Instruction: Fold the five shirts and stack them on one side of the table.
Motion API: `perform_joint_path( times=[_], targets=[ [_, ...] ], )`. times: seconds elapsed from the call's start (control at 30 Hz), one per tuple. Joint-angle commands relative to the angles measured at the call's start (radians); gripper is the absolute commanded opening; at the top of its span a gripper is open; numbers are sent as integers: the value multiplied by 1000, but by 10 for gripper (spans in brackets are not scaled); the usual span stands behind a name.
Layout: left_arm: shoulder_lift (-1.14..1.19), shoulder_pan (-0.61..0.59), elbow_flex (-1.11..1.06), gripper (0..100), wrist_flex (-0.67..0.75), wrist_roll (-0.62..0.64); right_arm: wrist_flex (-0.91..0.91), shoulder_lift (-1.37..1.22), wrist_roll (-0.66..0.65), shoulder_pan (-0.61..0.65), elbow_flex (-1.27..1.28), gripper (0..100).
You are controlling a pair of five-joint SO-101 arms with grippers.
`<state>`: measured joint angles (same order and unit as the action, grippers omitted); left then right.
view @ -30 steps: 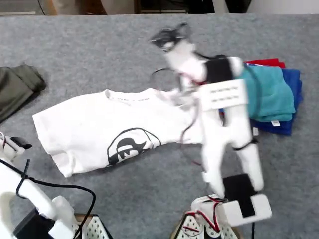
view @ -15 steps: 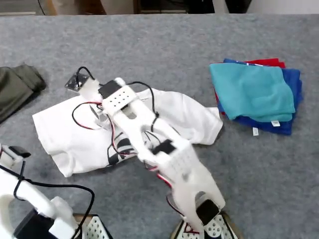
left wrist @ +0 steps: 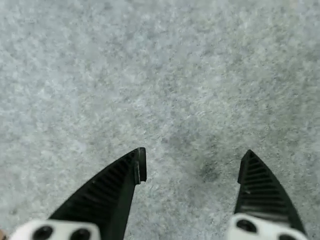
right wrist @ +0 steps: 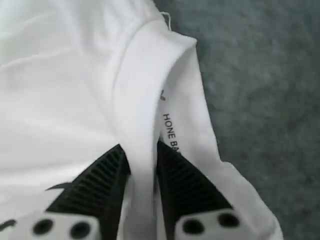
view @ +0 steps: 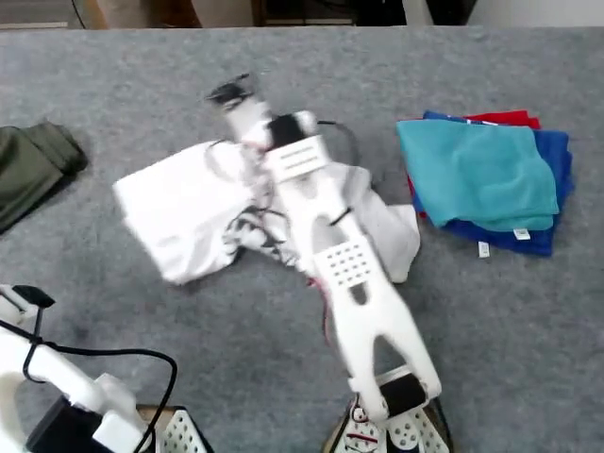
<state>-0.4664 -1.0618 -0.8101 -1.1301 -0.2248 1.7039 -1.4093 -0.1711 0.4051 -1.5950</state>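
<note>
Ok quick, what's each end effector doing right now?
Left end effector: open, holding nothing.
Right end effector: closed on the white shirt.

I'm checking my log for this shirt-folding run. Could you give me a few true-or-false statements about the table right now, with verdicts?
1. The right gripper is shut on the white shirt. True.
2. The left gripper is shut on a shirt. False: it is open above bare table.
3. A teal shirt tops the folded stack. True.
4. The white shirt lies folded on the stack. False: it lies crumpled on the table beside it.
</note>
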Motion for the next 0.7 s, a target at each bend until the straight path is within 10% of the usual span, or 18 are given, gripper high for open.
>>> perform_joint_path(
  times=[0.0, 0.47, 0.67],
  targets=[
    [-13, 55, -8, 296, 32, 0, 86, 38, -20, -140, 12, 4],
    [-2, 393, -60, 299, 206, 193, 78, 708, -261, -302, 1075, 12],
    [-1, 591, -235, 296, 617, 382, 81, 1064, -338, -298, 1293, 354]
  ],
)
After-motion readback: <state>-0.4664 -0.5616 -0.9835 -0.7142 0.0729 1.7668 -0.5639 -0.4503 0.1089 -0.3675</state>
